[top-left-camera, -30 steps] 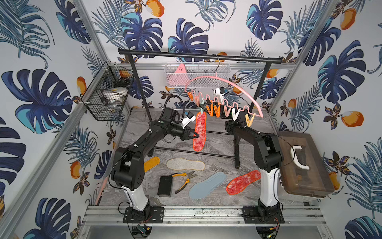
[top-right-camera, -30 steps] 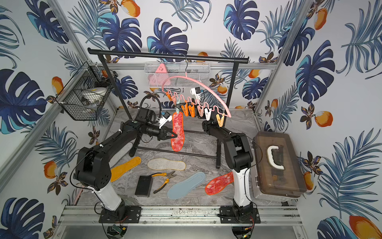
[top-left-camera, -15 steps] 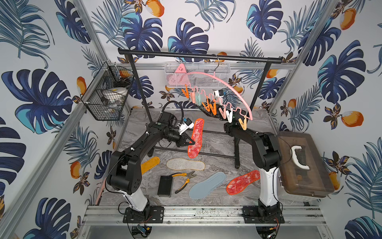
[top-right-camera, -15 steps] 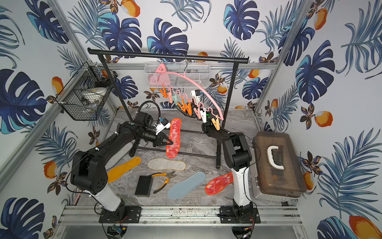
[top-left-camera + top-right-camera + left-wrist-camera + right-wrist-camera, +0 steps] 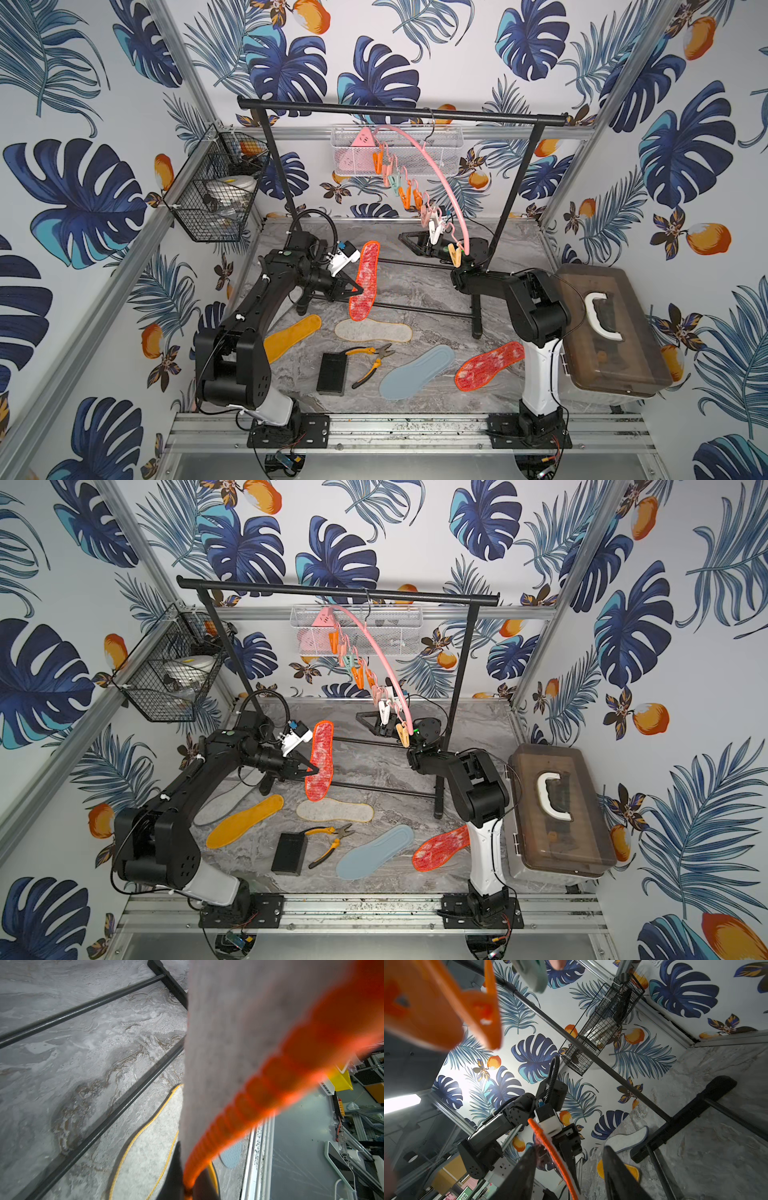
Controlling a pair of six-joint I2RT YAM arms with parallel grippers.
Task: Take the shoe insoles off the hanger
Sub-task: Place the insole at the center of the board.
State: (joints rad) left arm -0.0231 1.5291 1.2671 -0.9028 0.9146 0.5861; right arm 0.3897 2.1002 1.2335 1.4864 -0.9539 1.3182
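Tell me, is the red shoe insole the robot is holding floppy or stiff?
Probably fairly stiff: the red insole stands nearly upright without drooping, though the left gripper pinches only one side edge. It looks thin, so it is likely light. Its woven-looking face should give some grip rather than slip.

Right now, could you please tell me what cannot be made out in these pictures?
- Grip of the left gripper on the held red-orange insole: left wrist view, the blurred insole fills much of the frame.
- Contents of the wire basket: both top views, behind mesh and too small.
- Contents of the brown box: both top views, under a tinted lid.
- The orange peg: right wrist view, blurred and cut off by the edge.
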